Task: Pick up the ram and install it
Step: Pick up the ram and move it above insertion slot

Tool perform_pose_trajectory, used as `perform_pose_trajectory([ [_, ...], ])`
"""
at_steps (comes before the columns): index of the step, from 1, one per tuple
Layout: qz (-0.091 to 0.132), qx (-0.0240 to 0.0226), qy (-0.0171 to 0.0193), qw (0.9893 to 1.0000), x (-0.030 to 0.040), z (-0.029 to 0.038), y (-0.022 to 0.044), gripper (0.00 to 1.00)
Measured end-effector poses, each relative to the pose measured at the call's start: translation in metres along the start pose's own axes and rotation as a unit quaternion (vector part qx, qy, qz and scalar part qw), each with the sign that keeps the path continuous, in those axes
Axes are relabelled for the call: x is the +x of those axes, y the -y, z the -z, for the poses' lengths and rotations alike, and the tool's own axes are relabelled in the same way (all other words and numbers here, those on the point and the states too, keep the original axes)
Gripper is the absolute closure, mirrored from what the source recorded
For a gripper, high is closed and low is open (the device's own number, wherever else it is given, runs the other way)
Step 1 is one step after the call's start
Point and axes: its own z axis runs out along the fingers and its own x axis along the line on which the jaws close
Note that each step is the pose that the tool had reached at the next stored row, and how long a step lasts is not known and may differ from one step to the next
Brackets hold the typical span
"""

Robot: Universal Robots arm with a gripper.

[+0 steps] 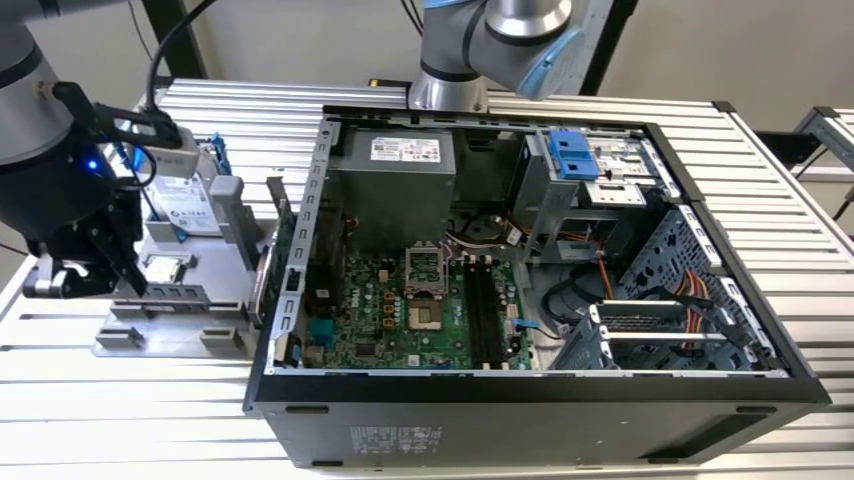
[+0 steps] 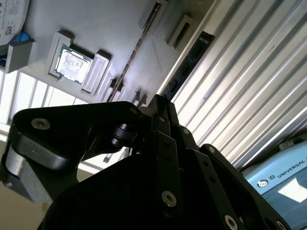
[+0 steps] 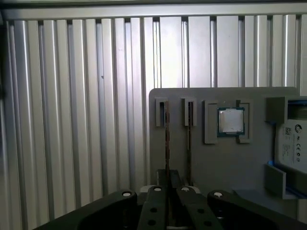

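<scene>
The gripper hangs low over a grey fixture plate, and in the first wrist view it lines up with the end of the ram. It is closed on the stick.

The ram is held in the gripper above the plate, and the holder nearest the plate's edge is empty. In the second wrist view its dark face rises just beyond the gripper's tip. A second stick stands just beside it in a holder. Past that lies a processor chip in its own recess, then a drive at the plate's far side. The plate rests on a slatted metal table.

Farther off, in the exterior view, the open computer case lies to the exterior view's right of the plate. Its motherboard faces up, and the long black slots are well apart from the ram.

The ram is probably very light, thin and stiff, and likely brittle if bent or twisted. Its chips and contact edge look delicate. The best hold seems to be across the two flat faces near mid-length, high on the upper edge, so that it hangs level. Its smooth faces could slip under a weak pinch.
</scene>
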Motion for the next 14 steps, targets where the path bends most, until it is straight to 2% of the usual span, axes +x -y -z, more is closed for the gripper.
perform_pose_trajectory([
  [14, 0.000, 0.0000, -0.0001, 1.0000, 0.0000, 0.0064, -0.0001, 1.00],
])
